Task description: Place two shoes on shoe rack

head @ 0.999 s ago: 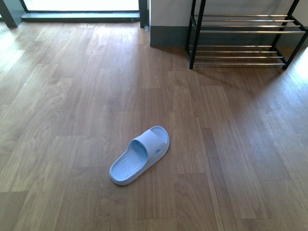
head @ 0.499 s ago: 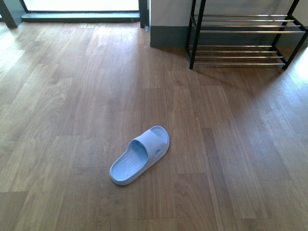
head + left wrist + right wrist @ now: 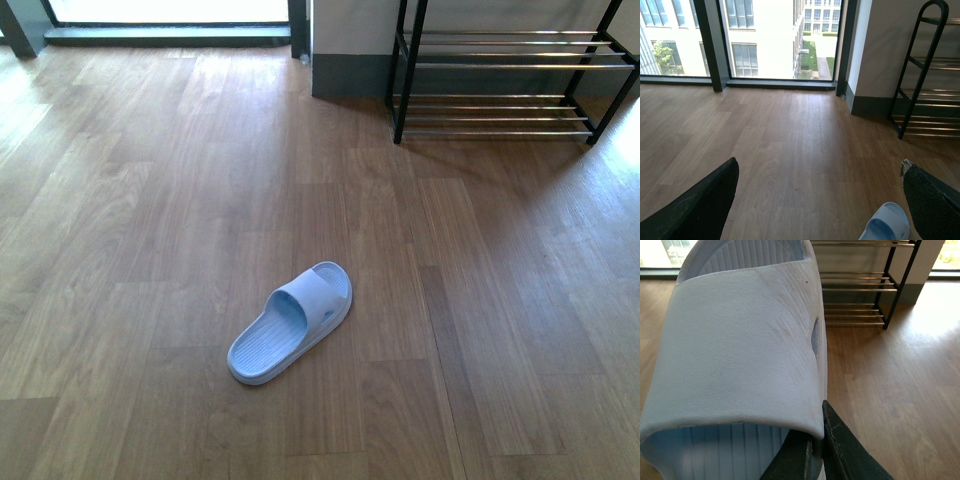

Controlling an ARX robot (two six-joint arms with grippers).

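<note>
On the wooden floor (image 3: 140, 220) ahead of the robot lies a pale blue slipper (image 3: 290, 323), sole down, toe pointing toward the far right. It is well apart from the shoe rack (image 3: 500, 80), which stands against the far wall at the right: black side frames, chrome bars.

Left gripper (image 3: 818, 167): jaws spread wide, only bare floor showing between them. The toe of the slipper on the floor sits near one finger.

Right gripper (image 3: 812, 440): jaws pinching the side edge of a second slipper (image 3: 740, 340), same pale blue. One finger sits under the strap, the other outside the sole. This slipper is held up, with the rack beyond it.
</note>
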